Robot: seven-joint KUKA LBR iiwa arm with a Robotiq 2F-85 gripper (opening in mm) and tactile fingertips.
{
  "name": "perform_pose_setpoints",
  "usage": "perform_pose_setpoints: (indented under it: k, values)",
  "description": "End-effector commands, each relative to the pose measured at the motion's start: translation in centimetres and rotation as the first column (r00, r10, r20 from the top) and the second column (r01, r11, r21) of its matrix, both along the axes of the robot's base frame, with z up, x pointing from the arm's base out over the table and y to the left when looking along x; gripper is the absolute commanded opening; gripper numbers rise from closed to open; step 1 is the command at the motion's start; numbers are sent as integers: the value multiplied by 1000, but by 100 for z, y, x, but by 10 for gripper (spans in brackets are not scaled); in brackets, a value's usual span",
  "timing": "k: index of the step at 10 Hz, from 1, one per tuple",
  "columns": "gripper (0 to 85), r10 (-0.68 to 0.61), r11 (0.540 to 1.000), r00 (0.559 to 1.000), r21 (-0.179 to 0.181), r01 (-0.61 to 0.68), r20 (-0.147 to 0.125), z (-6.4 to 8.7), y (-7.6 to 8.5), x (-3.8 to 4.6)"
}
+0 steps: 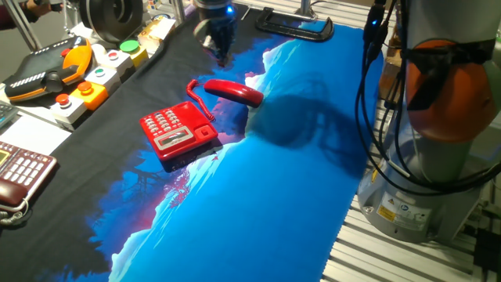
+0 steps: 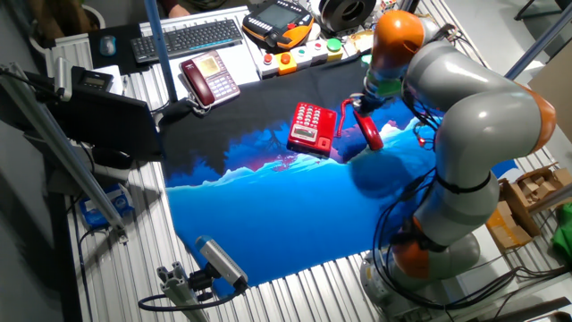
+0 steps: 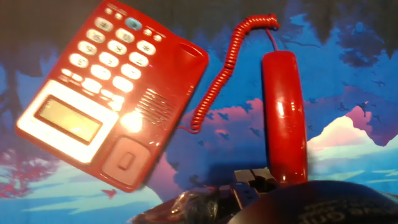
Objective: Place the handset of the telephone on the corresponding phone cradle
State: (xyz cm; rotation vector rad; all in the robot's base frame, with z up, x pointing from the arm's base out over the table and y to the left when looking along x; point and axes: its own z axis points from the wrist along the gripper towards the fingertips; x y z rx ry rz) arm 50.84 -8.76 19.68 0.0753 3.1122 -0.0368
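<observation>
The gripper (image 1: pixel 220 47) is shut. Slim red plastic handset (image 3: pixel 284 118) lies just beside the small red plastic desk telephone (image 3: pixel 112 93), recessed cradle (image 3: pixel 183 78) empty.

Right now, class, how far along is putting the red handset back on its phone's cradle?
Nothing is done yet: the handset lies on the blue mat beside the red telephone, joined only by its coiled cord, and the phone cradle is bare. The hand hovers above the handset, holding nothing. Grasping, lifting and seating the handset remain.
</observation>
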Motion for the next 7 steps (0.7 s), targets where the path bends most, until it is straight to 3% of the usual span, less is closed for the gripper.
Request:
perform_pose_setpoints:
  k: [1,7]
  values:
    - [7,3,1000,1000,1,-3,0,-21,-28,-14]
    - [7,-14,1000,1000,-3,14,-2,-132,-168,-81]
